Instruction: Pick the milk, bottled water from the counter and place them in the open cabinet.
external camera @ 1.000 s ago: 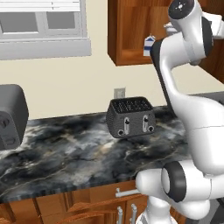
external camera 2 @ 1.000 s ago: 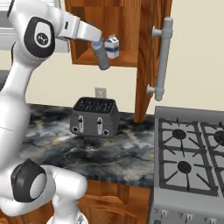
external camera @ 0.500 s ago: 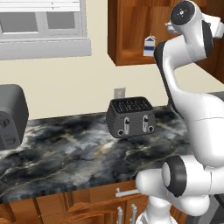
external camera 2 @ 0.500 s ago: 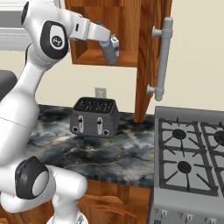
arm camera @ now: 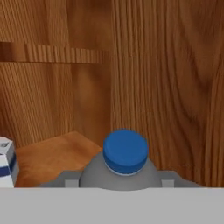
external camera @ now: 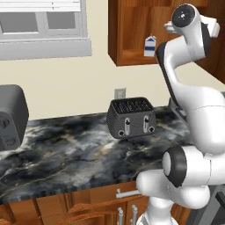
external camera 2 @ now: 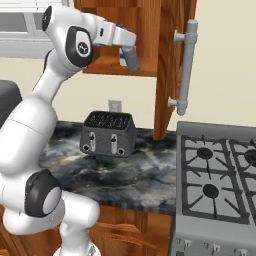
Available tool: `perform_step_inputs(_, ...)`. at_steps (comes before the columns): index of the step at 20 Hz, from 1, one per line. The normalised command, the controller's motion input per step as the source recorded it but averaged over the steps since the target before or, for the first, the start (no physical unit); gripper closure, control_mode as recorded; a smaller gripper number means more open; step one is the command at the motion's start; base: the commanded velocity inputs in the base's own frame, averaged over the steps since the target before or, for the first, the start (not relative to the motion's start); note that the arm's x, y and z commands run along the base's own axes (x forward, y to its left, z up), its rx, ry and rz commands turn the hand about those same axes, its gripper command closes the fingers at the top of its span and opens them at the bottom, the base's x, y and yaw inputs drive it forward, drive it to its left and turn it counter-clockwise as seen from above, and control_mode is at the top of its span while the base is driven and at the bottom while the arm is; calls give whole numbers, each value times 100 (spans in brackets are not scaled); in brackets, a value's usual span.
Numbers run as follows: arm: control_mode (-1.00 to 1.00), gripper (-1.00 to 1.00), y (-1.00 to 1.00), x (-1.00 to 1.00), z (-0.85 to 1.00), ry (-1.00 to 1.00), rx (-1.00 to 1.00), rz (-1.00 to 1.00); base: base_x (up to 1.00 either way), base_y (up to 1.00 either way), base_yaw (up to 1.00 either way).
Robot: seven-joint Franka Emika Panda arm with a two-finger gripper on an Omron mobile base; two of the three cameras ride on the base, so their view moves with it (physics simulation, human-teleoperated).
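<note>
My gripper (external camera 2: 129, 50) is shut on the bottled water (external camera 2: 132, 59), a greyish bottle held tilted at the mouth of the open cabinet (external camera 2: 145, 30), just above its bottom shelf. In the hand view the bottle's blue cap (arm camera: 125, 151) sits close in front, with the wooden panel at the cabinet's right behind it. The milk (external camera: 150, 46), a white carton with a blue band, stands on the cabinet shelf (arm camera: 52, 153); its edge (arm camera: 6, 162) shows at the far left of the hand view, to the left of the bottle. The marbled counter (external camera: 79, 149) lies below.
A dark toaster (external camera: 131, 117) stands on the counter under the cabinet. The cabinet door (external camera 2: 170, 65) hangs open to the right, with a grey bar handle (external camera 2: 185, 65). A gas stove (external camera 2: 220, 175) adjoins the counter on the right. A dark appliance (external camera: 11, 116) sits at the counter's left.
The arm's upper joints have risen and swung closer to the cabinet. The held bottle has shifted slightly right and further into the opening; the grip has not changed.
</note>
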Motion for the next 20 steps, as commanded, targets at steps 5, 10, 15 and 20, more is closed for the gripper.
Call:
perform_step_inputs(5, -100, 100, -12, 36, 0, 2, 0, 5, 0, 0, 0)
perform_step_inputs(10, -100, 100, -15, 19, 0, 3, 0, 0, 0, 0, 0)
perform_step_inputs(15, -100, 100, -15, 30, -3, 3, 0, 0, 0, 0, 0)
perform_step_inputs(20, -100, 100, -15, 36, -11, 1, 0, 0, 0, 0, 0)
